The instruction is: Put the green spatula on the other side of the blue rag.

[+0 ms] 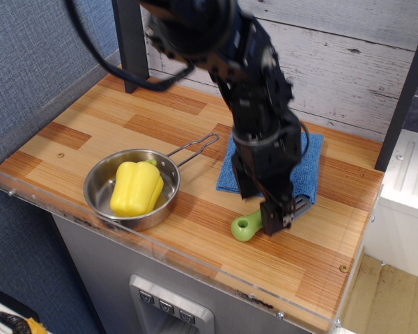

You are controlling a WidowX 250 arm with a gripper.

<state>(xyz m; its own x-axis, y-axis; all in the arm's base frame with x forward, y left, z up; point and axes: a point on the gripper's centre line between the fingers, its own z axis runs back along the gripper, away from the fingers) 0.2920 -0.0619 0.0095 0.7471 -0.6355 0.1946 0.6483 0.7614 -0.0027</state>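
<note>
The green spatula (244,227) lies on the wooden counter just in front of the blue rag (311,161). Its lime handle end with the hole points front-left, and a bit of the grey slotted blade (304,204) shows to the right. My gripper (276,214) is down over the upper part of the handle. Its dark fingers (272,220) stand on either side of the handle, open, and hide that part. The arm covers the middle of the rag.
A steel pan (97,182) with a wire handle (197,147) holds a yellow bell pepper (135,188) at the front left. A clear plastic lip (160,247) runs along the counter's front edge. A dark post (130,49) stands at the back left, in front of the plank wall.
</note>
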